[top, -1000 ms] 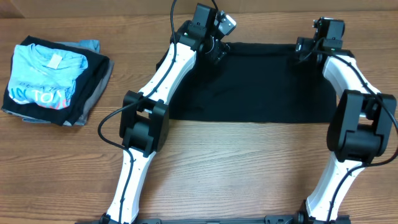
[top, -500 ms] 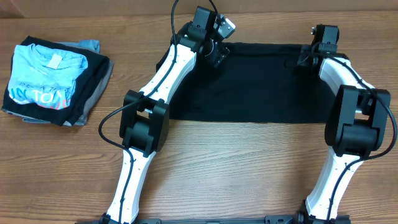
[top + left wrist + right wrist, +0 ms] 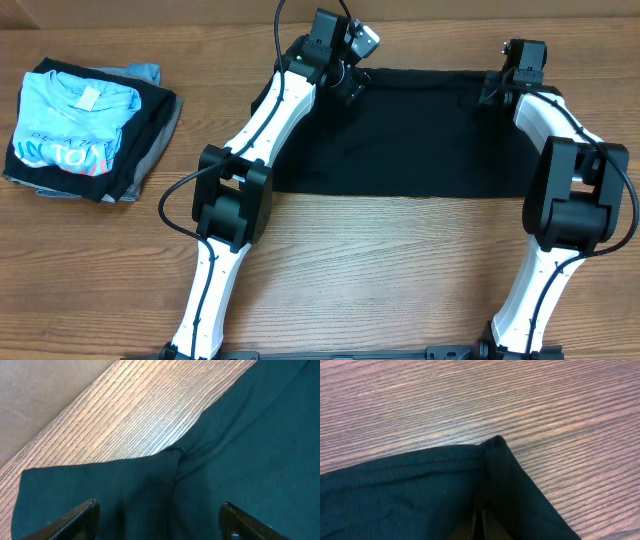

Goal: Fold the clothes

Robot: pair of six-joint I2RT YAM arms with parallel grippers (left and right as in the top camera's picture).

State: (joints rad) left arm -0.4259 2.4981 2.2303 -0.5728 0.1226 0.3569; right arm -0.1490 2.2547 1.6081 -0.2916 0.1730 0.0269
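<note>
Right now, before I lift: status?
Left gripper open over shirt, far left corner. Right gripper shut on far right corner. Shirt spread flat. Folded pile off to the left, clear of it.

left arm (image 3: 262, 118): white links, black joint blocks, black cable (image 3: 163, 205) looping alongside | right arm (image 3: 553, 112): same white links, black joints | left end effector (image 3: 159, 507): black fingers (image 3: 75, 520)
</note>
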